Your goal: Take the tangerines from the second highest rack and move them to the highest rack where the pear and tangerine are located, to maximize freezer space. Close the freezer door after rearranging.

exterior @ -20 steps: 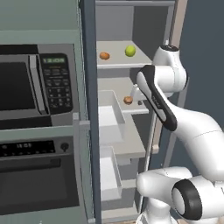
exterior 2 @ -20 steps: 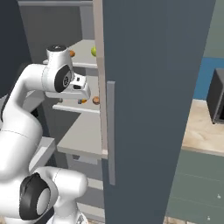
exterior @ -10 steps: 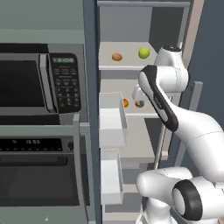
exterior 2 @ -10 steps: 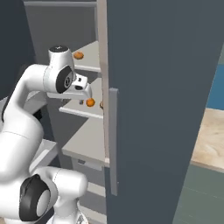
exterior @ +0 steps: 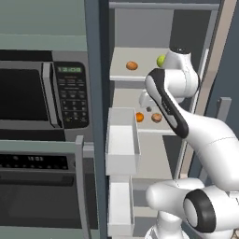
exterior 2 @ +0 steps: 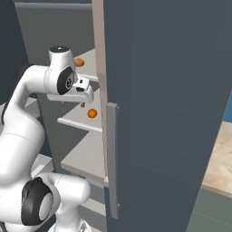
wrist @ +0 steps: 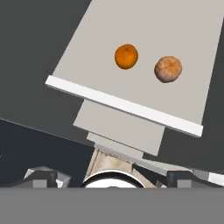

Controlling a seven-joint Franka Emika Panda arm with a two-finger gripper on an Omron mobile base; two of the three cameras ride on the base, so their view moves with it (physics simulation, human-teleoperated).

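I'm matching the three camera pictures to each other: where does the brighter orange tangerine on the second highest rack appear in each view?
Left base view: bright orange tangerine mid-frame, by the white door bin.
Right base view: left of centre, below the gripper.
Hand view: upper middle.
Shared landmark: the second highest rack it lies on.

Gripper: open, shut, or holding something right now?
Gripper: open, holding nothing; both tangerines lie untouched on the second highest rack.
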